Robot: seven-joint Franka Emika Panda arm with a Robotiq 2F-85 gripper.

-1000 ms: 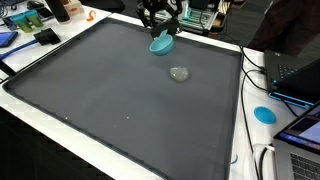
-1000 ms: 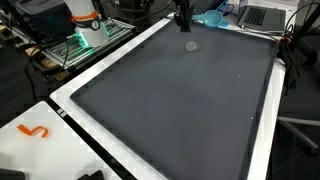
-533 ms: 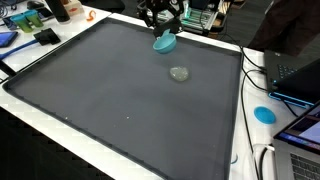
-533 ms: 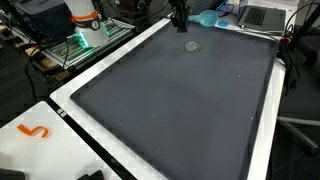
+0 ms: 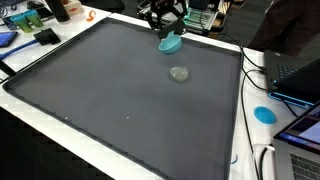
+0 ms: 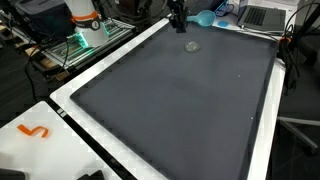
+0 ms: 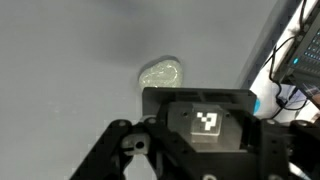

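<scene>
My claw [image 5: 166, 32] is clenched on a smooth, light blue plastic scoop [image 5: 170, 43], gripping it by the handle as far as I can tell. The scoop hangs tilted just above the far edge of the matte dark grey mat [image 5: 100, 95], and I cannot see inside it. Near it, a small translucent, rounded, glassy lump [image 5: 179, 74] lies on the mat. A flat blue round disc [image 5: 264, 113] rests on the white table beyond the mat's raised rim.
</scene>
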